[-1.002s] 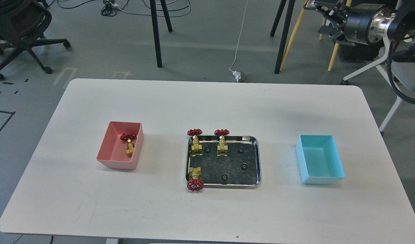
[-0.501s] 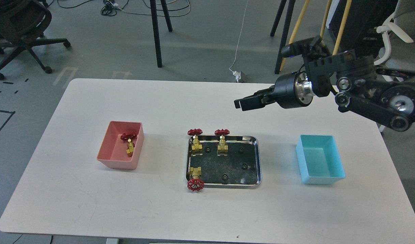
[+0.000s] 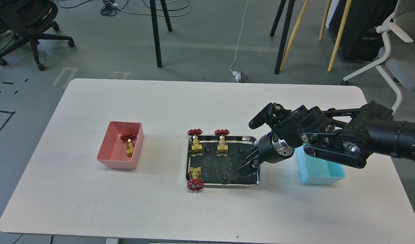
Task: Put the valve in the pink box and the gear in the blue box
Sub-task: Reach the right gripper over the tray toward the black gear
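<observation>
The steel tray (image 3: 258, 159) at the table's middle holds three valves: two lying at its back left (image 3: 195, 141) (image 3: 222, 143) and one lying at its front left corner (image 3: 195, 179). Three black gears show in it (image 3: 207, 149) (image 3: 241, 149) (image 3: 224, 177). A fourth valve (image 3: 129, 144) lies in the pink box (image 3: 107, 152) on the left. My right gripper (image 3: 246, 167) points down into the tray's right side, low over its floor; its dark fingers cannot be told apart. The blue box (image 3: 324, 174) on the right is partly hidden behind my right arm. My left gripper is out of view.
My right arm (image 3: 346, 142) reaches in from the right across the blue box. On the floor beyond the table's far edge stand stand legs (image 3: 156, 34), wooden poles (image 3: 336, 34), an office chair (image 3: 27, 20) at far left and a white chair (image 3: 397, 51) at far right.
My right arm has swung down from high at the right, across the table's back, into the tray's right side. It now covers a gear that showed there before.
</observation>
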`<act>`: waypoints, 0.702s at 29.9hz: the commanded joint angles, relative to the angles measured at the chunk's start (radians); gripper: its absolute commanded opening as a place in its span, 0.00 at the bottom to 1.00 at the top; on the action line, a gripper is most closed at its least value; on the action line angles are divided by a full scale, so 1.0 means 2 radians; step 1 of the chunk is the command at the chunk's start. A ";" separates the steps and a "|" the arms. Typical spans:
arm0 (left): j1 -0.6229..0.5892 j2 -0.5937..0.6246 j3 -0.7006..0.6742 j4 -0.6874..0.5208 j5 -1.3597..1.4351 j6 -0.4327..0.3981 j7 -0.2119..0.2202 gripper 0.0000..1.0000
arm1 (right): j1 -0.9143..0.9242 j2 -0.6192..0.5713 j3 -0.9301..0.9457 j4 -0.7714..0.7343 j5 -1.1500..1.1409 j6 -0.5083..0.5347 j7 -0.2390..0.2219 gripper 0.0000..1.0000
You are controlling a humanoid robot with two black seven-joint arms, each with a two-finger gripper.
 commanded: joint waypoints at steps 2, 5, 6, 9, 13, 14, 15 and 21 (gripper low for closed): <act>-0.001 0.002 0.000 0.000 0.001 0.000 -0.001 0.95 | -0.009 0.033 0.000 -0.048 -0.003 0.000 0.000 0.99; -0.001 0.002 0.000 0.006 0.000 0.000 -0.001 0.95 | -0.015 0.047 -0.003 -0.058 -0.021 0.000 0.000 0.99; -0.001 0.001 0.000 0.011 0.000 0.000 -0.002 0.95 | -0.019 0.049 -0.003 -0.060 -0.029 0.000 -0.001 0.99; -0.001 0.000 -0.001 0.018 0.000 0.000 -0.002 0.95 | -0.029 0.061 -0.003 -0.081 -0.041 0.000 0.000 0.99; -0.002 0.001 0.000 0.018 0.000 0.000 -0.002 0.95 | -0.036 0.070 -0.004 -0.104 -0.046 0.000 0.000 0.98; -0.006 0.001 0.000 0.018 0.000 0.000 -0.002 0.95 | -0.037 0.071 -0.004 -0.109 -0.050 0.000 0.000 0.98; -0.009 0.001 0.000 0.018 0.000 0.000 -0.002 0.95 | -0.037 0.073 -0.004 -0.112 -0.053 0.000 0.001 0.97; -0.010 0.001 0.000 0.018 0.000 0.000 -0.002 0.95 | -0.040 0.078 -0.006 -0.120 -0.056 0.000 0.002 0.89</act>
